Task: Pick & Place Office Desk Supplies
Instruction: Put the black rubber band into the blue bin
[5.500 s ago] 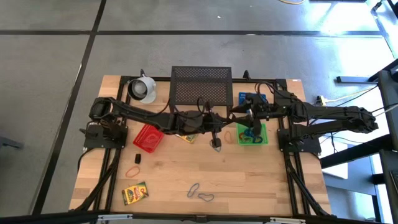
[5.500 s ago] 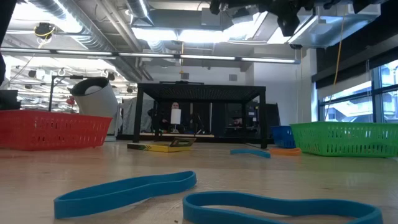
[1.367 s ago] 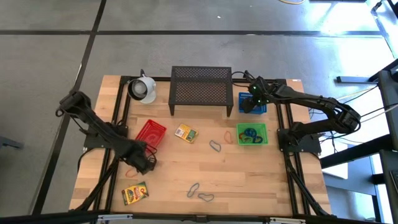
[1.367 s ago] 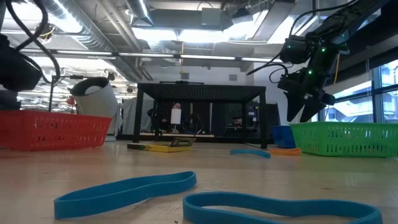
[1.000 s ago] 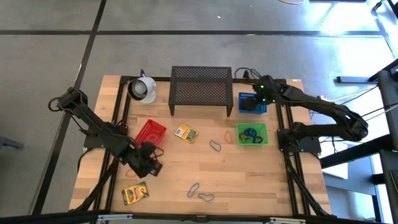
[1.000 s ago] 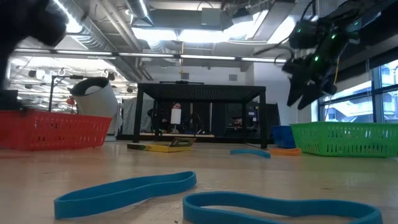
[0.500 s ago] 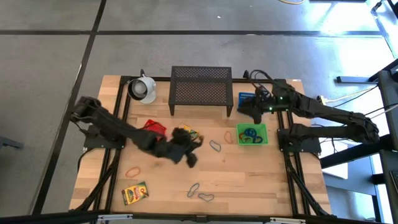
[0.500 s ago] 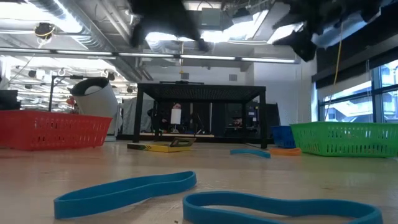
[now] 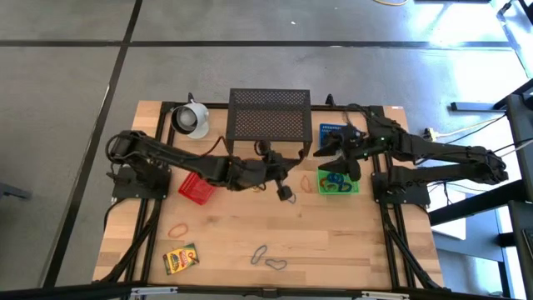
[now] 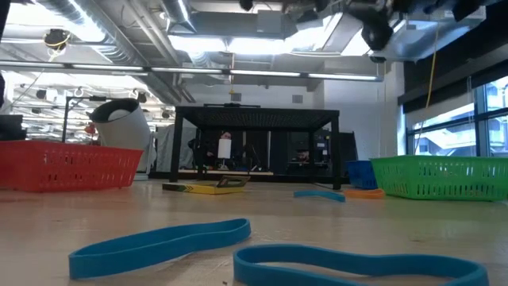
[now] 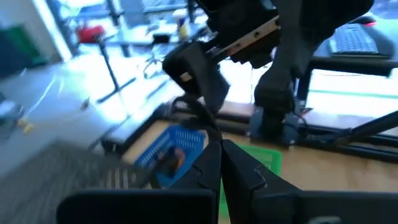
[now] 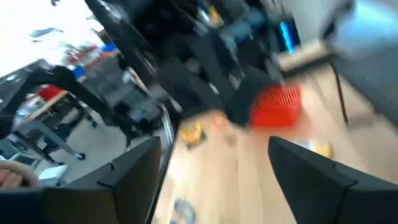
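On the left half of the wooden table (image 9: 350,242), I see an orange rubber loop (image 9: 177,229) lying flat, and near the front left corner a small yellow-green printed box (image 9: 181,258). They lie free, so I judge they are not sorted yet. The red mesh basket (image 9: 193,188) stands a little behind them. My left gripper (image 9: 285,193) hangs over the middle of the table with its fingers pressed together, and in the left wrist view I see a thin black thing between them. Near the front edge, two thin grey-blue loops (image 9: 268,257) wait on the wood. At the right, the green mesh basket (image 9: 336,181) already holds blue loops, I think by colour. My right gripper (image 9: 343,160) is over this basket and the blue mesh basket (image 9: 331,133) behind it, jaws mostly open and empty.
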Tool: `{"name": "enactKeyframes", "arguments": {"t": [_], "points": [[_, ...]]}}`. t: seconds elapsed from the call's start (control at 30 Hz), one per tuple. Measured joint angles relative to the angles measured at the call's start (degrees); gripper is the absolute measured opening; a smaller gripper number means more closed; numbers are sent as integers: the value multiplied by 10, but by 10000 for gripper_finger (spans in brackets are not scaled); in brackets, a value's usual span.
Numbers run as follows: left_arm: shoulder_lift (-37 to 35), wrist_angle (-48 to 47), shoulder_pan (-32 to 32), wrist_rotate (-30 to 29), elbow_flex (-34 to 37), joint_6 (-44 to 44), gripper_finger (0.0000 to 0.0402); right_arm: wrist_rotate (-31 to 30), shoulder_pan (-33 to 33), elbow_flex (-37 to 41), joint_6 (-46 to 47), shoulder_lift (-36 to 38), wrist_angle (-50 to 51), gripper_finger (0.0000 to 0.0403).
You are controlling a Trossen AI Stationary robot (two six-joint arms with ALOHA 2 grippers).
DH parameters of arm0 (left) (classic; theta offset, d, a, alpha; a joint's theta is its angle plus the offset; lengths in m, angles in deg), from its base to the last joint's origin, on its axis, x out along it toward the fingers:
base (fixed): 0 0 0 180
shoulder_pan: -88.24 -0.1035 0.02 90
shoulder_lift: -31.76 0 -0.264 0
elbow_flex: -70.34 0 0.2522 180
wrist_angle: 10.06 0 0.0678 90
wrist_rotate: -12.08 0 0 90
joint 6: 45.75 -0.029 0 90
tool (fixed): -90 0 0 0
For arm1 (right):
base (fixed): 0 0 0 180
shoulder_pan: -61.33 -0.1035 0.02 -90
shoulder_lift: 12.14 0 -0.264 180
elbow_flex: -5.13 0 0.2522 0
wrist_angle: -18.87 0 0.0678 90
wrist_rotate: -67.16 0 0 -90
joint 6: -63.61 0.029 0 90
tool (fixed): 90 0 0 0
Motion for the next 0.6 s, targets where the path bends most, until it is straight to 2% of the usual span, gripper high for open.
{"name": "enactKeyframes", "arguments": {"t": [0.13, 0.3, 0.6], "points": [[0, 54, -19, 84, -5, -71, 3, -18, -1, 0, -25, -3, -77, 309], [0, 68, -44, 132, -5, -120, 3, -29, -1, 0, -31, -8, -126, 303], [0, 101, -96, 275, -5, -176, 3, -59, -1, 0, -33, -37, -157, 283]]}}
